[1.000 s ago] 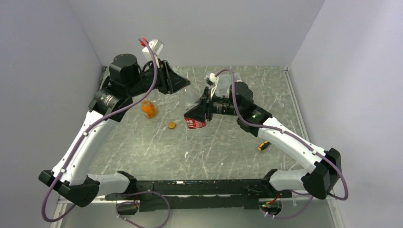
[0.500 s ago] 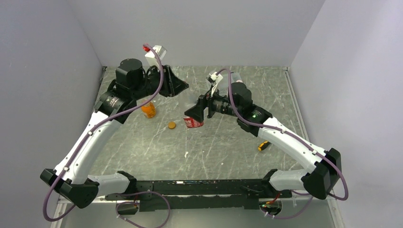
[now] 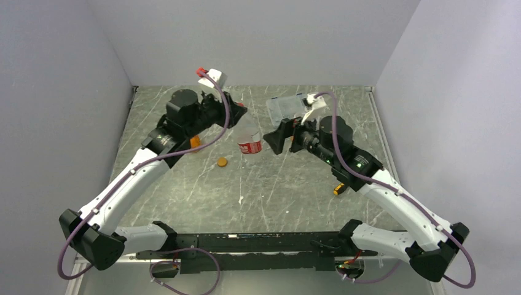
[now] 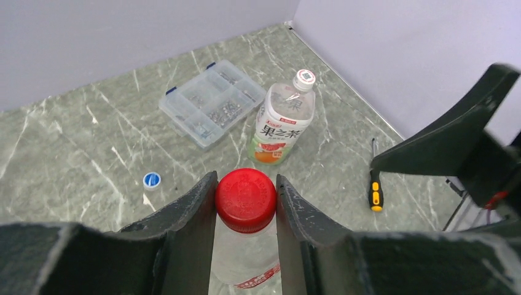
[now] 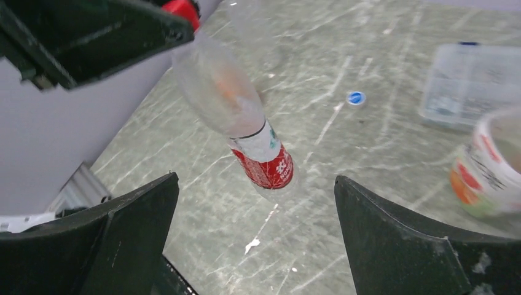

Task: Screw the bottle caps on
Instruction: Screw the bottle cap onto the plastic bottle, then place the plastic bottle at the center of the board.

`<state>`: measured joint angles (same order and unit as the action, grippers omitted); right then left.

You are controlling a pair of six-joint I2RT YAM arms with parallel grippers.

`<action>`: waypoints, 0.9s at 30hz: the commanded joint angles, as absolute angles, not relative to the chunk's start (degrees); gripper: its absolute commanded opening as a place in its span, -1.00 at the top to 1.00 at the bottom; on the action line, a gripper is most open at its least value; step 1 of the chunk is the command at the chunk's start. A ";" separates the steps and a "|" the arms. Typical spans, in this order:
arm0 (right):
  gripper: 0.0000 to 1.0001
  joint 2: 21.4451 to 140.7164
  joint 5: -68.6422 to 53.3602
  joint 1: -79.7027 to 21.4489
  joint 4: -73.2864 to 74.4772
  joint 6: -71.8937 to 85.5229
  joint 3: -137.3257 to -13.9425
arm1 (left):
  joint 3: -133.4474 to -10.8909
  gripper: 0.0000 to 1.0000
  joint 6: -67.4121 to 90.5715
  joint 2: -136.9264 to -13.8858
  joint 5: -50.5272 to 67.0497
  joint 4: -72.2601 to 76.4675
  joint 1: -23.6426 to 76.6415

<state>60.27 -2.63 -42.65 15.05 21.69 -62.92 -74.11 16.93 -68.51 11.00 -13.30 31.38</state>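
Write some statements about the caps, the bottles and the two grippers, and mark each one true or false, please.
1. The left gripper is closed on the red cap, which sits on top of the red-labelled bottle. True.
2. The right gripper is shut on the red-labelled bottle. False: its jaws stand wide open, apart from the bottle.
3. The blue cap lies loose on the table. True.
4. The white-labelled bottle has no cap. False: a whitish cap sits on its neck.
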 commanded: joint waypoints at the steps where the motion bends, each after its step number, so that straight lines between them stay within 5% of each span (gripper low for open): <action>1: -0.99 56.47 10.24 -40.52 22.36 25.94 -63.76 | -70.72 1.00 8.80 -70.61 4.46 1.99 36.68; 13: -0.99 54.33 0.31 -20.18 32.82 29.53 -69.20 | -67.84 1.00 -3.13 -87.71 1.38 25.24 43.07; 27: -0.99 53.98 -4.34 -17.39 33.43 29.52 -70.21 | -65.49 1.00 -3.48 -97.65 1.74 39.13 43.30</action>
<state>54.57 -2.39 -17.65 33.98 28.84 -68.84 -65.60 -3.42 -97.60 1.61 31.35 42.96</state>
